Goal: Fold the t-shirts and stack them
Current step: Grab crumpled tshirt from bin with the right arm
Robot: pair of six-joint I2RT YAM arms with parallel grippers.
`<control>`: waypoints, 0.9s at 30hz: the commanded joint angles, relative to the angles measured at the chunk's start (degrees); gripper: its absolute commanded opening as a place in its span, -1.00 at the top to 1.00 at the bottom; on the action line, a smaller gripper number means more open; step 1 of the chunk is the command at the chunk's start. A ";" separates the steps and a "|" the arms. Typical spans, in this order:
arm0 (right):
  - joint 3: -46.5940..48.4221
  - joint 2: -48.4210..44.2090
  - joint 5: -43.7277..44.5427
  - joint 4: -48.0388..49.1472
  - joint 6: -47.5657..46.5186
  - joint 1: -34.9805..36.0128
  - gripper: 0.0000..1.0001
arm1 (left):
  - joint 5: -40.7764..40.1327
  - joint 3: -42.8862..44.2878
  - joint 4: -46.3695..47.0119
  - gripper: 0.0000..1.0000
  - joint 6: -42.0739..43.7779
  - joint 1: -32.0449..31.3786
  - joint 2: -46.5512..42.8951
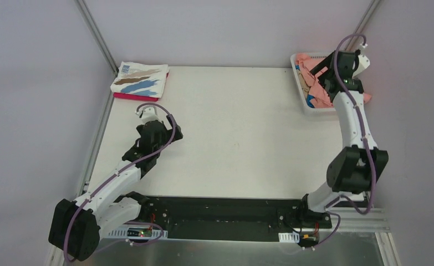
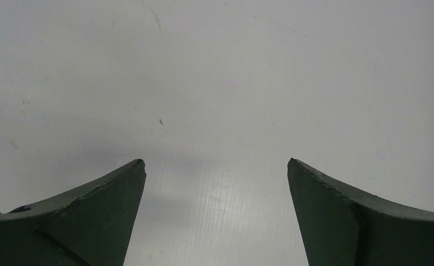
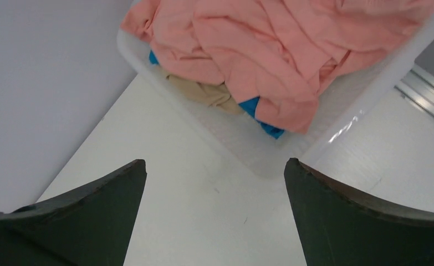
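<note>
A folded white t-shirt with brown and blue brushstrokes [image 1: 139, 79] lies on a folded magenta t-shirt [image 1: 132, 97] at the table's far left corner. A crumpled salmon-pink t-shirt [image 1: 312, 67] [image 3: 275, 39] fills the white basket [image 1: 301, 94] [image 3: 248, 155] at the far right, over a tan t-shirt [image 3: 200, 91] and a bright blue t-shirt [image 3: 264, 124] [image 1: 311, 100]. My right gripper [image 1: 321, 75] [image 3: 214, 163] is open and empty, high above the basket's near side. My left gripper [image 1: 166, 134] [image 2: 215, 162] is open and empty over bare table, below the folded stack.
The white table [image 1: 236, 133] is walled by grey panels on the left, back and right. Metal rails run along its left edge [image 1: 95, 144] and past the basket [image 3: 425, 91]. The arms' black base bar [image 1: 225, 213] lies along the near edge.
</note>
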 commanded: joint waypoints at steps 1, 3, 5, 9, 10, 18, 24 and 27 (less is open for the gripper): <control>14.10 12.38 -4.92 -6.94 -7.10 -4.84 -0.99 | -0.71 2.24 2.90 -0.98 0.10 0.04 0.63; 22.58 19.22 -6.57 -10.63 -7.64 -6.65 -0.99 | -0.93 2.43 3.02 -0.98 0.30 0.10 1.22; 30.29 25.36 -8.65 -13.11 -8.19 -7.98 -0.99 | -1.21 2.54 3.00 -0.98 0.48 0.06 1.76; 40.11 35.04 -11.77 -12.85 -9.82 -9.56 -0.90 | -1.33 2.83 2.78 -0.98 0.81 0.10 2.52; 41.36 36.50 -12.44 -12.41 -10.11 -9.76 -0.89 | -1.52 2.96 2.62 -0.98 0.83 0.09 2.63; 44.46 44.22 -13.68 -8.22 -13.36 -10.04 -0.74 | -2.66 3.31 1.70 -0.98 1.10 0.10 3.09; 44.66 47.07 -14.25 -7.79 -12.77 -10.08 -0.34 | -3.02 4.03 0.97 -0.98 1.27 0.11 3.88; 44.59 47.54 -13.87 -7.12 -12.38 -10.09 0.08 | -3.55 4.19 0.44 -0.98 1.51 0.06 3.89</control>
